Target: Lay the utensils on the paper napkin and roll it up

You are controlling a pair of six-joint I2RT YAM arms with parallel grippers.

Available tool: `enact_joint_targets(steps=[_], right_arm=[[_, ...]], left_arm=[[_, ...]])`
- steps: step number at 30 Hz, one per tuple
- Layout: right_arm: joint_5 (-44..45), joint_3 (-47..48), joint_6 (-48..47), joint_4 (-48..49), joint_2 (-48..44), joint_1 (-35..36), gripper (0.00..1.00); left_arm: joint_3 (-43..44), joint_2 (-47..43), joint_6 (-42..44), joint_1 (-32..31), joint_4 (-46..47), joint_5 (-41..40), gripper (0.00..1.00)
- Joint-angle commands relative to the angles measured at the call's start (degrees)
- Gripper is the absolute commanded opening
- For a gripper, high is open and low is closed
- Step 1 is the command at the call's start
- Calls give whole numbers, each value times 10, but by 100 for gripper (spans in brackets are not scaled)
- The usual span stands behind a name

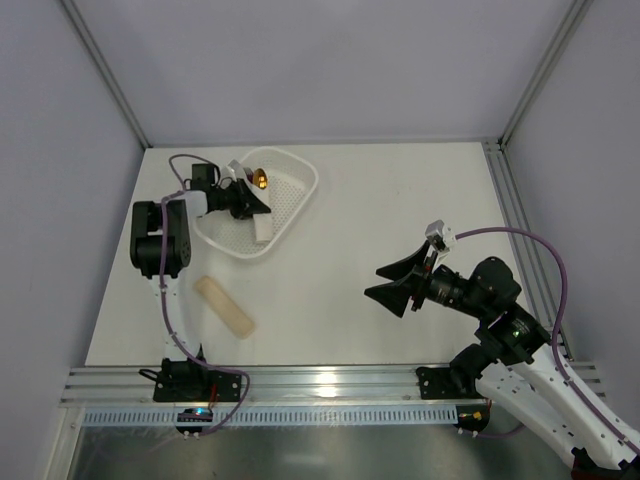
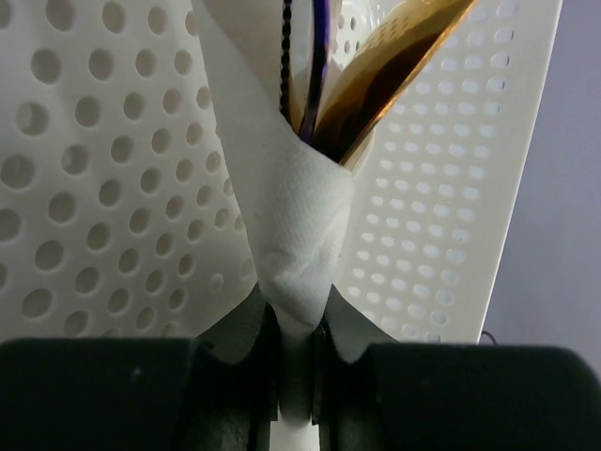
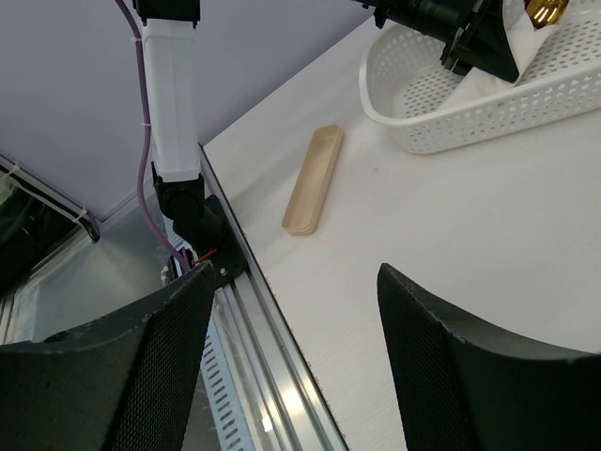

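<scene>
Currently left gripper (image 2: 299, 376) is pinching the rolled napkin (image 2: 300, 235) by its tip, utensils (image 2: 376, 85) poking out beyond, over the basket (image 2: 94, 188); right gripper (image 1: 375, 281) is hanging open, well apart.

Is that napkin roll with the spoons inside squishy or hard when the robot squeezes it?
Probably squishy outside: the paper napkin is thin and creased where the left hand pinches its tail. The utensils sticking out the top look rigid, so the upper part likely feels firm. No tape shows, so it may loosen if let go.
</scene>
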Motion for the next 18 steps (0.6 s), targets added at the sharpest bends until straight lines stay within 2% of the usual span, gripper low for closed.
enact_joint_targets(steps=[1,11,18], right_arm=[[-5,0,-4,26,-7,-1,71],[-11,0,-5,21,-14,-1,71],[-11,-1,-6,20,-16,-1,71]], left_arm=[[3,-24,24,-7,-70,34,2],[-28,-70,35,-7,-43,23,0],[17,-96,87,-6,-125,19,0]])
